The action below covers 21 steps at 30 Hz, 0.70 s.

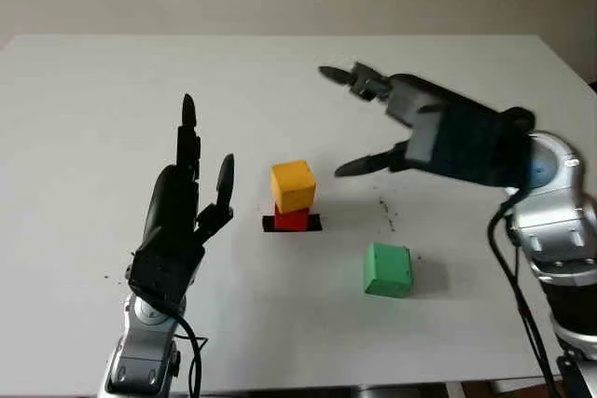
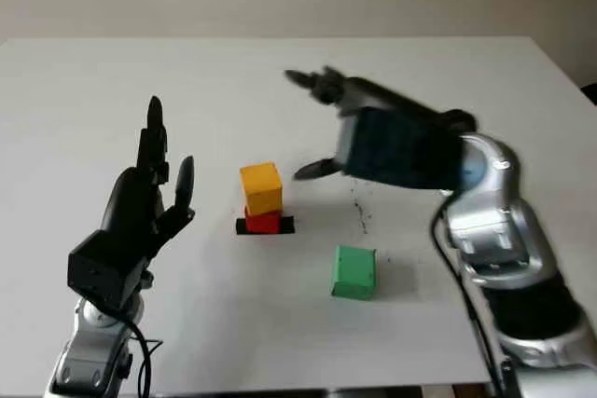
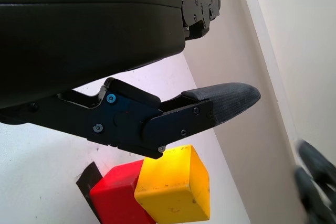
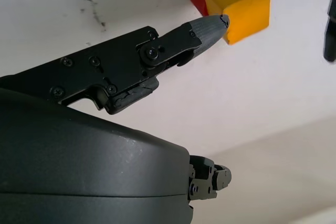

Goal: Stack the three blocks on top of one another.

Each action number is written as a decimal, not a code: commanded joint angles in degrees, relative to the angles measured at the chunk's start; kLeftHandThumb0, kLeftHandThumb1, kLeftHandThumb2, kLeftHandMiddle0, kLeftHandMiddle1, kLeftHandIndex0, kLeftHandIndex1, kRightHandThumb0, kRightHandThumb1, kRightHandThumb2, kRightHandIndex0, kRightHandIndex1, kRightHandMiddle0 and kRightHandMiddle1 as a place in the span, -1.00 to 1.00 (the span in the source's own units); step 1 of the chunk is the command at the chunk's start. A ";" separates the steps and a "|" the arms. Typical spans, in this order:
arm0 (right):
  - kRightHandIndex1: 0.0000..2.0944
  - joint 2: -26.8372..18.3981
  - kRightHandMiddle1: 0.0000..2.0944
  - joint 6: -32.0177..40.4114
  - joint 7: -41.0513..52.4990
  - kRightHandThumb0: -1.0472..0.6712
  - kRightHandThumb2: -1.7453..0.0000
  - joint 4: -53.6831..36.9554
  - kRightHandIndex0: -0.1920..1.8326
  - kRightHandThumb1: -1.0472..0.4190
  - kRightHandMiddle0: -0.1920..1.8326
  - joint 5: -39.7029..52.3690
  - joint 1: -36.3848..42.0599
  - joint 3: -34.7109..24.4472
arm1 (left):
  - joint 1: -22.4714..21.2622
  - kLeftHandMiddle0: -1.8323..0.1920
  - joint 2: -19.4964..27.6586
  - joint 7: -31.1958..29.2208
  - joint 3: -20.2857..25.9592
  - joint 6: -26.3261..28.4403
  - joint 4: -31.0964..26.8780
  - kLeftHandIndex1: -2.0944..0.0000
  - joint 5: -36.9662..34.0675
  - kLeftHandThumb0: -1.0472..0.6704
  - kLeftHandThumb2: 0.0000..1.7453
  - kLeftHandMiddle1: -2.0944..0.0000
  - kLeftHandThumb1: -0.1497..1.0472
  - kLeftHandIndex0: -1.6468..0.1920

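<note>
Nearest the robot, the green block [image 1: 387, 270] sits alone on the white table [image 1: 84, 137], toward the right, well apart from the other two blocks and touched by nothing. At bottom left the left hand [image 1: 187, 195] is raised above the table, open and holding nothing, its fingers pointing away from the robot; it stands to the left of the stack, near it but not touching. In the middle of the table a black mark [image 1: 313, 223] lies flat, and the red block [image 1: 290, 219] rests on it. The yellow block [image 1: 293, 185] sits on top of the red one, turned a little so its edges do not line up with the block beneath. Just beyond and to the right of this two-block stack, the right hand [image 1: 373, 118] reaches in from the right side, open and holding nothing, with one finger stretched toward the far side of the table and another low finger pointing at the yellow block, close to it but apart from it. A few dark specks [image 1: 387, 214] mark the table between the stack and the right arm.
</note>
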 commanded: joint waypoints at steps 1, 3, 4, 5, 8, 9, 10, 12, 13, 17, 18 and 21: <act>-0.95 -1.01 -0.88 1.97 -0.69 -0.48 0.94 -6.10 -0.94 -0.83 -0.76 0.49 5.08 -4.26 | 0.21 1.00 0.35 -0.21 0.40 0.01 -0.83 0.99 -0.18 -0.62 -0.19 0.97 1.00 1.00; -0.94 -0.87 -0.88 2.57 -1.92 -0.49 0.93 -10.45 -0.91 -0.85 -0.72 0.35 9.64 -7.11 | 0.19 1.00 0.63 -0.58 0.69 0.16 -0.89 0.99 -0.37 -0.62 -0.19 0.97 1.00 1.00; -0.94 -0.58 -0.88 3.04 -2.29 -0.49 0.93 -12.37 -0.91 -0.86 -0.72 0.66 11.80 -8.38 | 0.10 1.00 0.77 -0.80 0.89 0.22 -0.81 1.00 -0.56 -0.62 -0.19 0.97 1.00 1.00; -0.94 -0.12 -0.89 4.04 -2.39 -0.49 0.92 -14.42 -0.91 -0.87 -0.72 1.29 14.02 -9.78 | 0.04 1.00 0.91 -1.04 1.07 0.25 -0.77 1.00 -0.79 -0.63 -0.19 0.97 1.00 1.00; -0.93 2.02 -0.89 9.81 -1.88 -0.47 0.93 -22.36 -0.89 -0.89 -0.70 4.06 20.96 -14.47 | 0.01 1.00 1.24 -1.68 1.54 0.28 -0.87 1.00 -1.31 -0.63 -0.19 0.99 1.00 1.00; -0.93 2.76 -0.90 10.85 -1.79 -0.46 0.93 -24.73 -0.88 -0.90 -0.69 5.29 23.50 -16.00 | 0.00 1.00 1.33 -1.83 1.65 0.44 -0.93 1.00 -1.37 -0.63 -0.19 0.99 1.00 1.00; -0.93 3.12 -0.90 11.44 -1.87 -0.45 0.93 -26.22 -0.88 -0.90 -0.68 6.25 25.14 -16.94 | -0.01 1.00 1.42 -1.93 1.73 0.56 -0.96 1.00 -1.44 -0.64 -0.19 0.99 1.00 1.00; -0.92 4.90 -0.90 10.70 -3.53 -0.47 0.93 -30.21 -0.86 -0.91 -0.66 6.59 30.85 -17.89 | -0.19 1.00 1.56 -2.10 1.86 0.48 -0.70 1.00 -1.67 -0.64 -0.19 0.99 1.00 1.00; -0.93 5.83 -0.90 10.26 -4.58 -0.45 0.93 -31.93 -0.86 -0.90 -0.66 6.32 33.45 -17.70 | -0.26 1.00 1.58 -2.15 1.92 0.22 -0.47 1.00 -1.83 -0.64 -0.19 1.00 1.00 1.00; -0.94 8.33 -0.92 2.59 -8.64 -0.39 0.95 -33.55 -0.87 -0.87 -0.64 3.99 42.43 -15.41 | -0.37 1.00 1.67 -2.14 1.94 -0.04 -0.09 1.00 -1.97 -0.64 -0.19 1.00 1.00 1.00; -0.94 8.85 -0.92 0.64 -9.68 -0.38 0.95 -33.55 -0.88 -0.86 -0.64 3.09 44.34 -14.73 | -0.37 1.00 1.62 -2.16 1.94 0.10 -0.13 1.00 -2.06 -0.65 -0.19 1.00 1.00 1.00; -0.95 9.14 -0.92 -3.16 -11.18 -0.37 0.95 -33.55 -0.89 -0.84 -0.63 -0.85 48.30 -12.56 | -0.28 1.00 1.53 -2.07 1.95 -0.05 -0.13 1.00 -2.19 -0.65 -0.19 1.00 1.00 1.00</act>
